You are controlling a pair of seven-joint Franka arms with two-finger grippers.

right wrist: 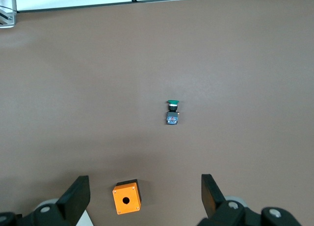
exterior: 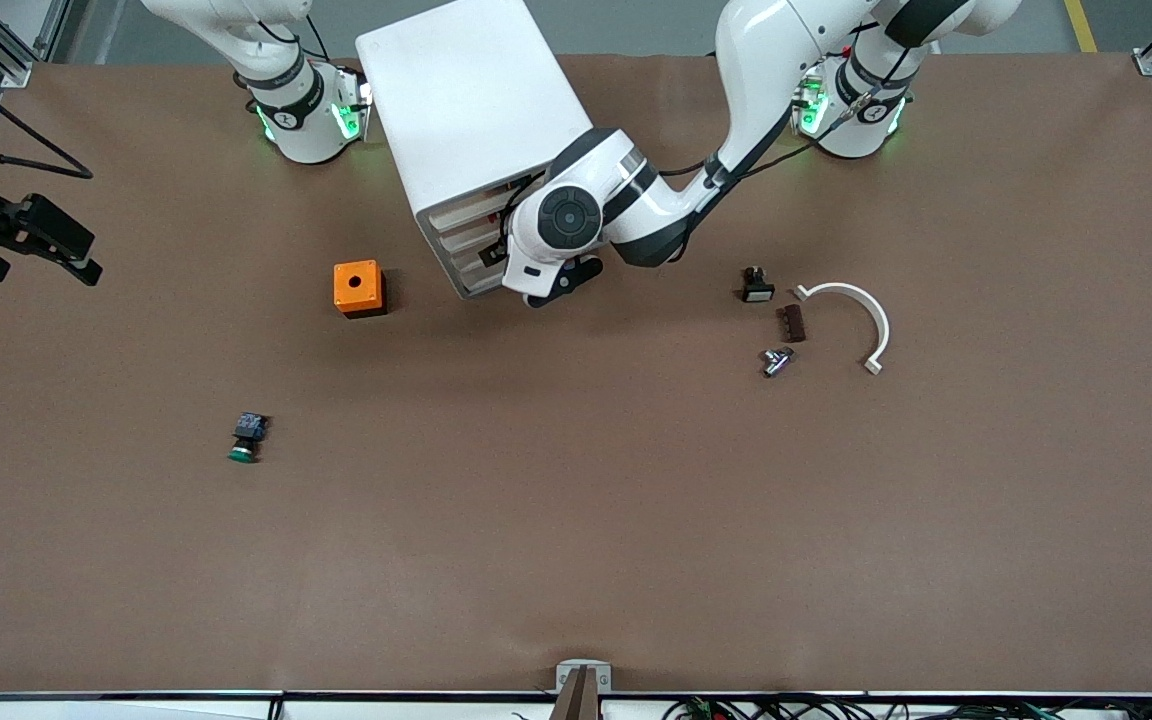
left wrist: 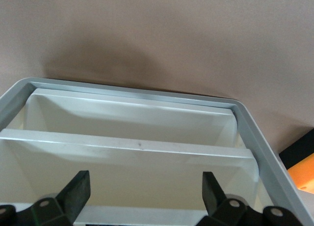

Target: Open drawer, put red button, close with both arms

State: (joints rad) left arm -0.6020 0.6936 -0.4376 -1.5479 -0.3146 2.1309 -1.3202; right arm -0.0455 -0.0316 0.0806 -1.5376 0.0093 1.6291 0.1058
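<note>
The white cabinet [exterior: 466, 100] stands at the robots' edge of the table, its stacked drawers [exterior: 461, 245] facing the front camera. The left arm's wrist [exterior: 566, 215] hangs at that front and hides its fingers in the front view. In the left wrist view my left gripper [left wrist: 147, 182] is open, its fingers wide apart just off a white drawer front [left wrist: 132, 157], holding nothing. My right gripper [right wrist: 145, 186] is open and empty, high over the table by the orange box, and is at the left edge of the front view. The red button does not show clearly in any view.
An orange box with a hole [exterior: 357, 287] [right wrist: 126, 199] sits beside the cabinet. A green-capped button [exterior: 247, 438] [right wrist: 172, 112] lies nearer the front camera. Toward the left arm's end lie a small black part [exterior: 757, 285], a brown block [exterior: 792, 322], a metal piece [exterior: 776, 360] and a white curved strip [exterior: 856, 305].
</note>
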